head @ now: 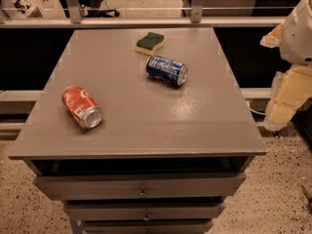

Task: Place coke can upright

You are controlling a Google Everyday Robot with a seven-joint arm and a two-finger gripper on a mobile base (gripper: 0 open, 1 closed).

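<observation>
So the red-orange aluminium coke can [81, 107] with white lettering is lying on its side on the left part of the flat grey desk [146, 126], not upright. Its silver end points toward the front edge and a bit to the right, and the other end angles off toward the back left. The robot's cream-coloured hand [287, 99] is way over at the right edge of the view, off the desk's right side and hanging past its edge, under a rounded white arm piece [300, 30]. Honestly I can't tell whether the hand is spread or pressed together from here. It's touching nothing, and the coke can is well apart from it, basically across the whole width of the desktop. Between them, further back, there's a dark blue drink can [166, 70] also on its side, silver end facing right and forward. Behind that, near the back edge, is a green-topped yellow sponge [149, 43]. Grey drawers [141, 185] with small knobs sit under the desktop, and there's speckled flooring [278, 199] down below.
</observation>
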